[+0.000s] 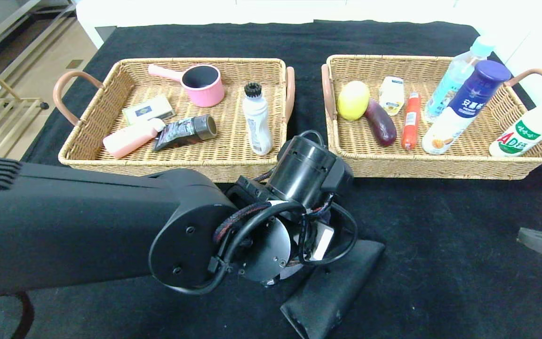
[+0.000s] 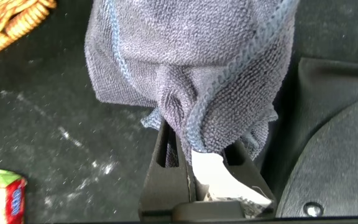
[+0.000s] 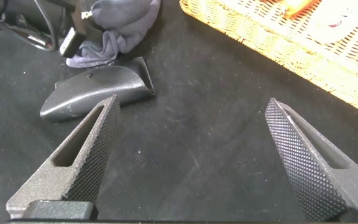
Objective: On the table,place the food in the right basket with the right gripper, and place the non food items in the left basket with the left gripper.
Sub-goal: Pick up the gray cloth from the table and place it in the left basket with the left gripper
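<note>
Left gripper, jaws clamped on a gathered fold of the soft grey terry cloth, low over the black-clothed tabletop beside the black leather glasses case. The cloth looks light and limp, best pinched at a bunched fold. Right gripper hovers nearby, jaws apart. Pale room beyond.

Woven cane, soft cloth and hard black plastic

The left basket and the right basket are rough woven wicker with smooth handles. The table carries a matt black cloth. The grey cloth looks like fluffy terry with a stitched edge. The glasses case is smooth, slightly shiny leather-like material. The right gripper has matt fingers with fine knurled texture.
</note>
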